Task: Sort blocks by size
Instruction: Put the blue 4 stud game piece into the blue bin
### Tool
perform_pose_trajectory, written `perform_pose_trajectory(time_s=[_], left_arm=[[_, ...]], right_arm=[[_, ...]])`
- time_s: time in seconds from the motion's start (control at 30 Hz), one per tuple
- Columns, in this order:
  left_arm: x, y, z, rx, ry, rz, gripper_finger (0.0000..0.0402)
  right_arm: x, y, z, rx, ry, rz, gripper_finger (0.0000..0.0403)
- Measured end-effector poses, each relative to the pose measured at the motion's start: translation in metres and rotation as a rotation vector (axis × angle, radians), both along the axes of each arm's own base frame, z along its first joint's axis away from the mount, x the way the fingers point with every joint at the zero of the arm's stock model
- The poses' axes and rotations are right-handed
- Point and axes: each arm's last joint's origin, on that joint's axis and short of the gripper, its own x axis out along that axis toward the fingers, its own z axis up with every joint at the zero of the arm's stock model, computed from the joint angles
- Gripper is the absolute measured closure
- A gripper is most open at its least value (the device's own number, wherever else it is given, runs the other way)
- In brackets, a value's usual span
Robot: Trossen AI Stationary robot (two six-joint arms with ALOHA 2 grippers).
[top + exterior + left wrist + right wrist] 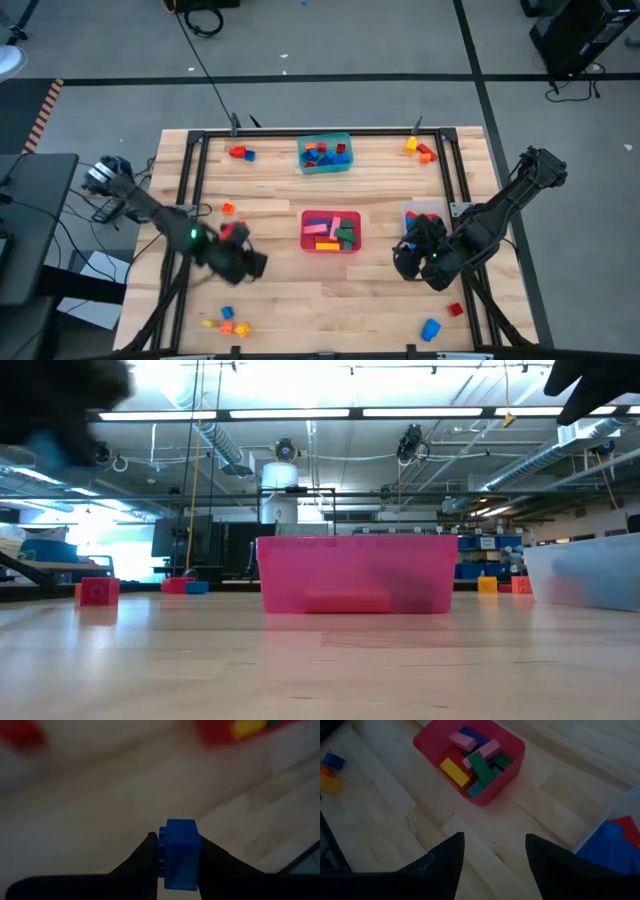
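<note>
Wooden tabletop below, the left gripper [177,862] clenches a blue block [179,854] between its fingers.

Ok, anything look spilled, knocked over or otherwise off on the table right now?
Nothing stands out. The teal tub, red tub and clear tub sit upright with blocks inside. Loose blocks lie unsorted near the table's edges. The left gripper holds a blue block squarely.

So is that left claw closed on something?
Yes, shut: the left gripper pinches a blue block between its two dark fingers.
</note>
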Motion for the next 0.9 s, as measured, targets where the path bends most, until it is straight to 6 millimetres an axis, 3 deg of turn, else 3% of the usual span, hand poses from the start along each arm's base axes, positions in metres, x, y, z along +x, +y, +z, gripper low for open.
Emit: perform_pose_trajectory(time_s=[0.2, 0.5, 0.73, 0.9], left_arm=[[0.029, 0.077, 0.032, 0.181, -0.043, -0.129, 0.0308], [0.069, 0.225, 0.063, 0.345, -0.086, -0.303, 0.0308], [0.117, 0.311, 0.053, 0.38, -0.028, -0.49, 0.0308], [0.151, 0.347, 0.017, 0.354, 0.058, -0.597, 0.0307]], right_arm=[[0.007, -0.01, 0.0, -0.006, -0.006, -0.057, 0.0176], [0.021, -0.034, 0.0, 0.014, -0.02, -0.205, 0.0178], [0.029, -0.046, 0.001, 0.074, -0.07, -0.339, 0.0178], [0.035, -0.053, 0.002, 0.114, -0.114, -0.403, 0.0177]])
